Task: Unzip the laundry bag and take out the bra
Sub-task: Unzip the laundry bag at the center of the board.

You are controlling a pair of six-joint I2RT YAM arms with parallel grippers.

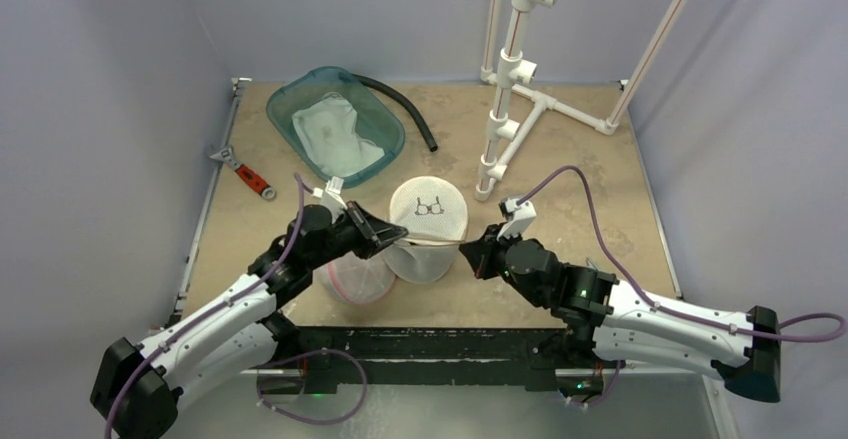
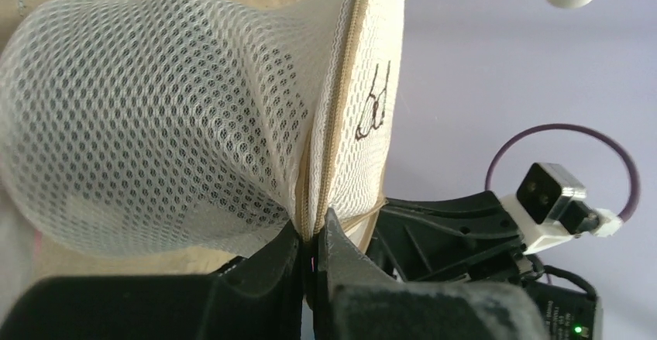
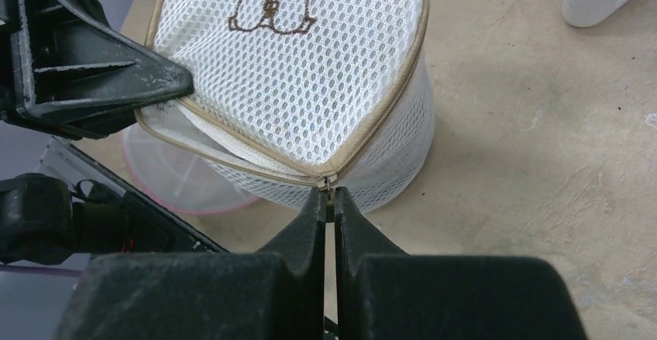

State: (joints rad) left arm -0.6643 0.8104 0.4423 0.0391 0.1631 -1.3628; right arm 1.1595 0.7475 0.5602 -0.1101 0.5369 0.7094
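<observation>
**STATION STATUS: BOTH GRIPPERS CLAMPED ON THE LAUNDRY BAG RIM**

**1. Task item and grippers**
- The laundry bag is a white mesh cylinder. It stands upright near the middle of the table, and its lid carries a brown bra emblem.
- The bra cannot be made out through the mesh.
- The left gripper meets the bag rim at 8 o'clock. Its fingers are pressed together and pinch the beige zipper tape.
- The right gripper meets the rim at 4 o'clock. Its fingers are pressed together on the zipper pull.
- Between the two grip points, the lid trim along the near rim stands slightly apart from the bag wall.

**2. Edges and clearance**
- A second mesh bag with a pink rim lies just beside the laundry bag at 7 o'clock, under the left gripper.
- A teal basin holding white cloth sits at 11 o'clock.
- A black hose lies at 12 o'clock.
- A white PVC pipe stand rises at 1 o'clock, with its nearest foot close to the bag.
- A red-handled wrench lies at 10 o'clock, by the table's left edge.
- Bare tabletop extends from the bag toward 3 o'clock.

**3. Surface and enclosure**
- The table surface is tan and mottled.
- Plain grey-lavender walls enclose it at the left, the far side and the right.
</observation>
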